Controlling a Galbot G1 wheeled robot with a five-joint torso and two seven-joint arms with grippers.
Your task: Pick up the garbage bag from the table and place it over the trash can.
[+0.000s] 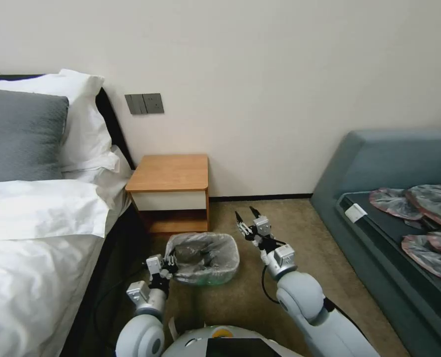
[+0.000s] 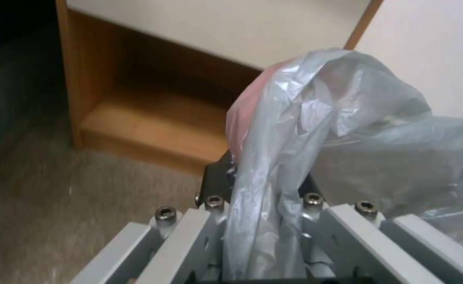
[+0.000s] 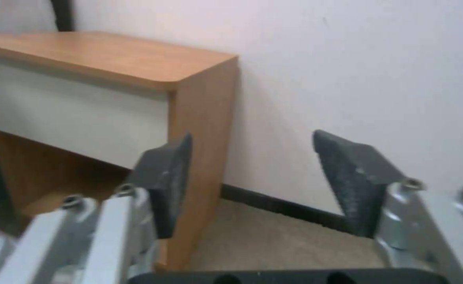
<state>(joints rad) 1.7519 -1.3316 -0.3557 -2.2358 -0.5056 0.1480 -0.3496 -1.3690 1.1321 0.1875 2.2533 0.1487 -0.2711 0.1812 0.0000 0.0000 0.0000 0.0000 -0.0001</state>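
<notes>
Left hand point(image 1: 169, 268) gripping bin-lining garbage bag point(image 1: 203, 258)

The garbage bag point(image 1: 203, 255), thin crinkly translucent grey, lines the trash can point(image 1: 215, 277) low in the frame's centre, its rim draped outward. Above it stands the table point(image 1: 169, 172), orange-brown top bare, white drawer front.
</notes>
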